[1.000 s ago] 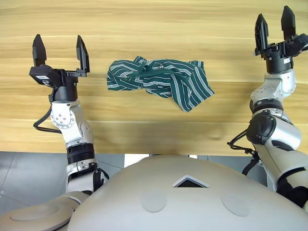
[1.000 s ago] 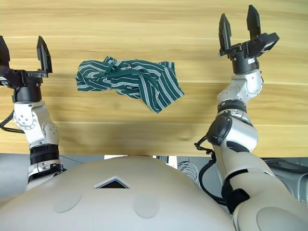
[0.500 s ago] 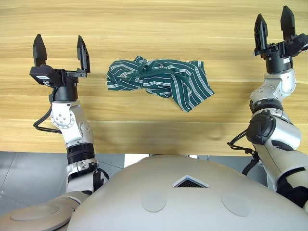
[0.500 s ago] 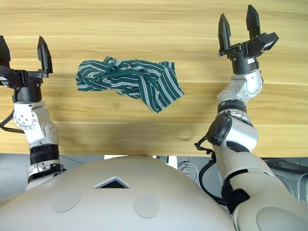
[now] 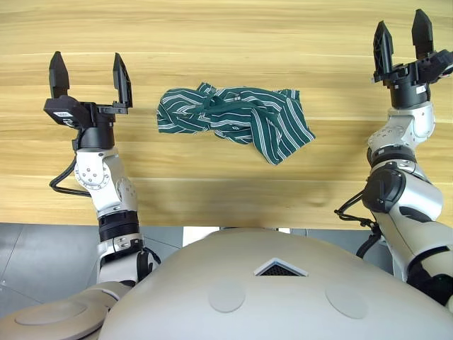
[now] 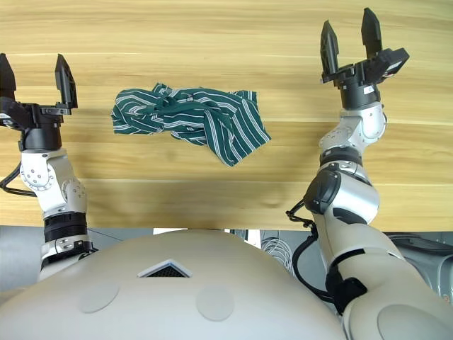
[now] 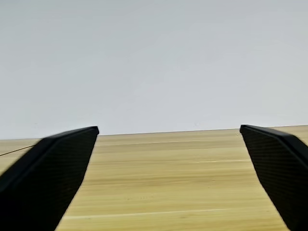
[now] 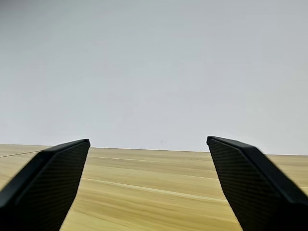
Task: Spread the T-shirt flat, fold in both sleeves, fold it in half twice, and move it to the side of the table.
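Observation:
A green T-shirt (image 5: 237, 119) with white stripes lies crumpled in a bunch at the middle of the wooden table (image 5: 212, 28). My left gripper (image 5: 88, 71) is held up over the table to the shirt's left, open, nothing between its fingers (image 7: 53, 178). My right gripper (image 5: 402, 35) is raised farther off to the shirt's right, also open and holding nothing, its fingers (image 8: 250, 183) spread wide. Neither gripper touches the cloth.
Bare wood runs all around the shirt, with wide room behind it and on both sides. The table's near edge (image 5: 212, 223) runs under my arms, grey floor below it. A plain pale wall (image 7: 154, 62) rises past the far edge.

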